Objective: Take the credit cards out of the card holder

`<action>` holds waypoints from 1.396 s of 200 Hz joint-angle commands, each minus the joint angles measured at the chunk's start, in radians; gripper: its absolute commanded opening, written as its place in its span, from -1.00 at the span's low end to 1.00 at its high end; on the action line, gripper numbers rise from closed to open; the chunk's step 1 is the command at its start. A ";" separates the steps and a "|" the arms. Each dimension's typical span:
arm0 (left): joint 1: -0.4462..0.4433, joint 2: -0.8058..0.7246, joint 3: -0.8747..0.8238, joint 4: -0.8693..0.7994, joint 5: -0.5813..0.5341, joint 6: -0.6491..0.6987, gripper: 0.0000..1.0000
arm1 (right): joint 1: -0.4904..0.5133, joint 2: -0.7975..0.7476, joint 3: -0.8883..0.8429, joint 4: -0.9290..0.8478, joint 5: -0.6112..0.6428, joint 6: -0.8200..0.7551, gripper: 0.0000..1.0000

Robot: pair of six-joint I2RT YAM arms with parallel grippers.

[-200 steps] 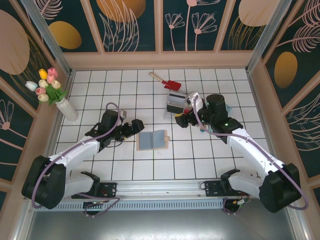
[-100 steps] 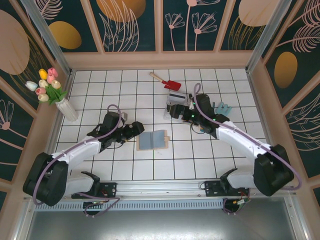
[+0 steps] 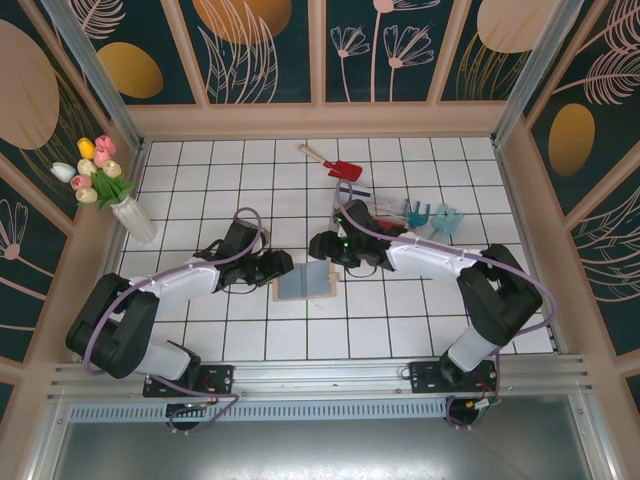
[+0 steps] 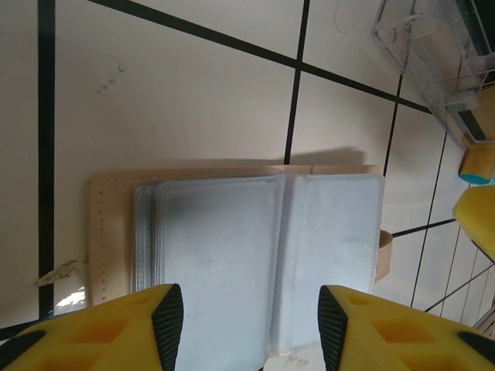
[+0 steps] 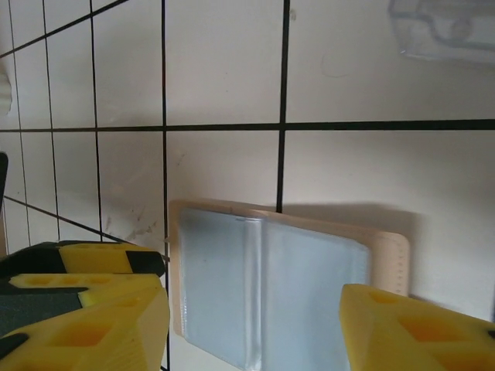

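Observation:
The card holder (image 3: pixel 305 282) lies open and flat on the white tiles, tan outside with blue-grey pockets. The pockets (image 4: pixel 255 255) look smooth, and no credit cards show in them. My left gripper (image 3: pixel 277 268) hovers at the holder's left edge. Its jaws are open in the left wrist view (image 4: pixel 250 328), one black pad (image 4: pixel 167 321) over each page. My right gripper (image 3: pixel 325 246) hangs over the holder's upper right corner. It is open (image 5: pixel 255 332), and its yellow fingers (image 5: pixel 410 328) frame the card holder (image 5: pixel 271 286). Neither gripper holds anything.
A clear plastic tray (image 3: pixel 350 203) stands just behind the right gripper, also seen as the clear tray (image 4: pixel 433 46) and the tray (image 5: pixel 445 27). A red toy shovel (image 3: pixel 343 167) lies farther back. Teal toy rakes (image 3: pixel 432 215) sit to the right, and a tulip vase (image 3: pixel 130 215) stands at the left wall.
The right arm swung left from the tray to the card holder. The left gripper sank a little at the holder's edge. Both pairs of jaws have narrowed.

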 commanded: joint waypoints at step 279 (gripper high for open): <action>-0.017 0.081 0.028 -0.081 -0.044 0.057 -0.06 | 0.034 0.190 0.084 -0.162 -0.033 -0.033 0.17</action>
